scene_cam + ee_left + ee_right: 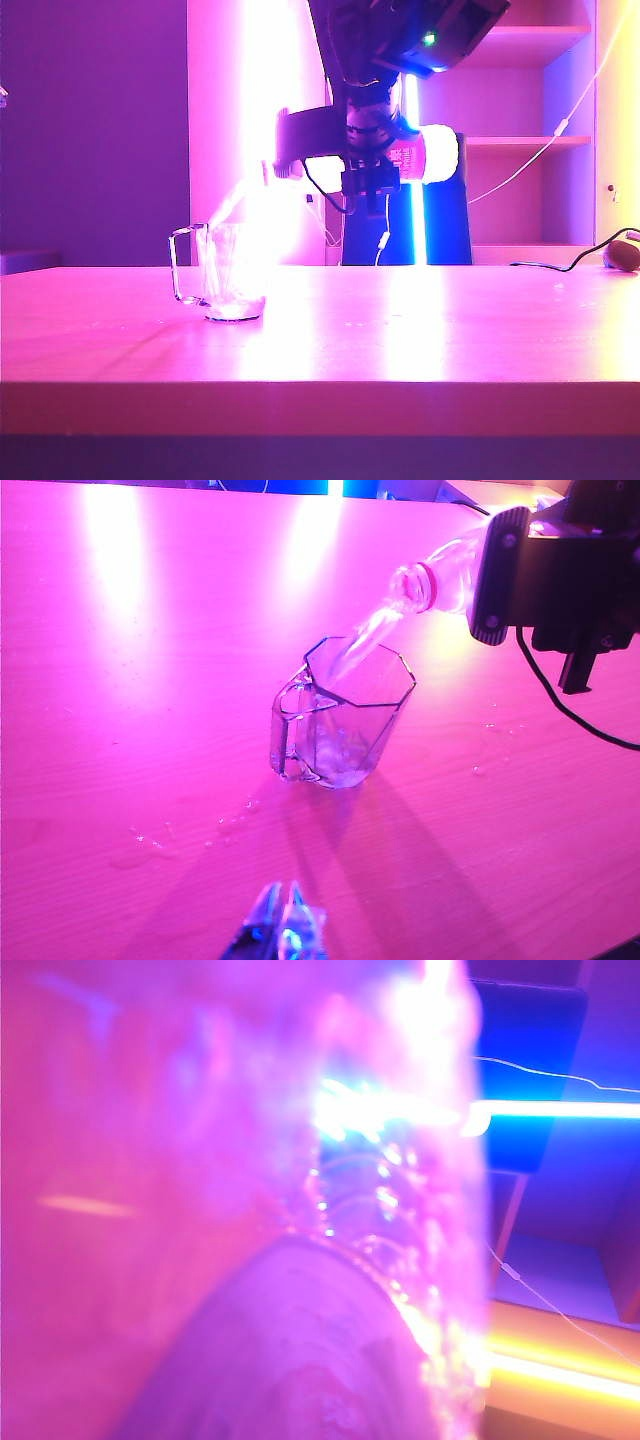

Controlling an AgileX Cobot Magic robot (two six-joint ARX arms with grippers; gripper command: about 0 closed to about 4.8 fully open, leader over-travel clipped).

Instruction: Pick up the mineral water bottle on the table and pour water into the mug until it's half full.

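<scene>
The mineral water bottle (415, 155) lies tipped almost level above the table (400, 330), its open neck (428, 582) pointing down towards the mug. My right gripper (366, 168) is shut round its middle, and shows as a black block (505, 575) in the left wrist view. A stream of water (362, 642) runs from the mouth into the clear glass mug (340, 720), which stands upright at the left (225, 272) with a little water in the bottom. In the right wrist view the bottle (350, 1260) is a blur that hides the jaws. My left gripper (285, 922) hovers shut, short of the mug.
Water drops lie on the table near the mug (150, 838) and beside it (488, 752). A black cable (560, 264) and a small dark object (625, 252) rest at the far right. Shelves (520, 140) stand behind the table.
</scene>
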